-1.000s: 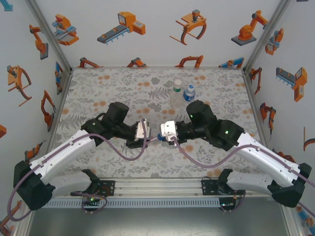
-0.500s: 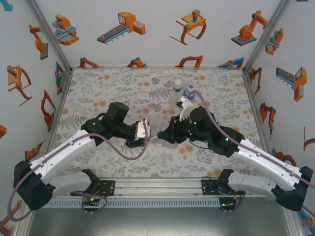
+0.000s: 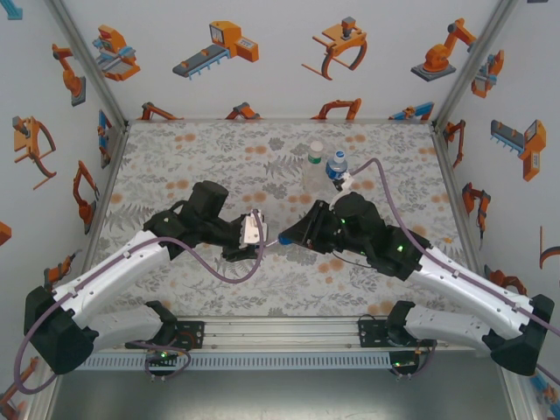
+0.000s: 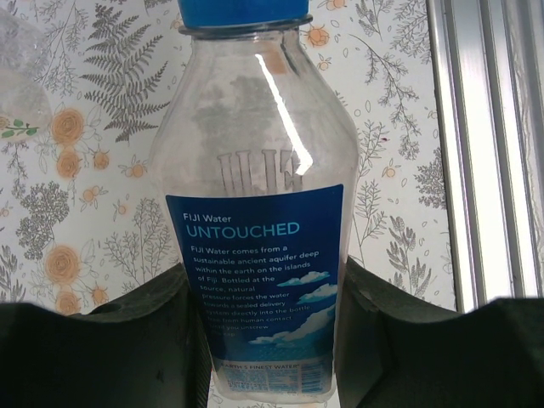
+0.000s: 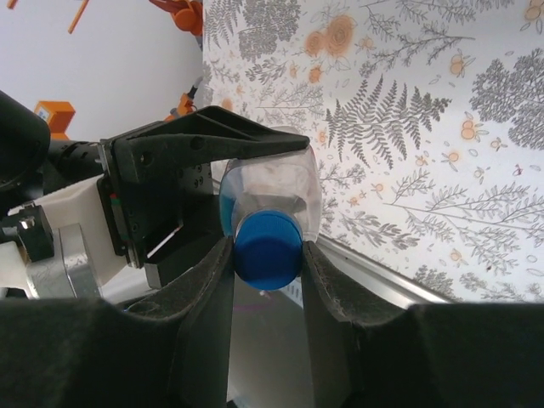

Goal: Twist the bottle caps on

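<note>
**Two claws meet at one bottle, one on its body and one on its cap**

The left claw [image 4: 270, 293] is clamped around the lower body of a slim clear plastic bottle with a blue label [image 4: 263, 204]. It holds the bottle on its side above the floral-patterned surface [image 3: 175, 166], with the mouth toward the right arm. The right claw [image 5: 265, 255] has its fingers pressed on either side of the small round blue plastic cap [image 5: 267, 245], which sits on that bottle's neck. At the far middle of the surface two more bottles stand just beside each other: a wider clear one with a white cap [image 3: 313, 164] and a slim one with a blue label [image 3: 337, 166].
</note>
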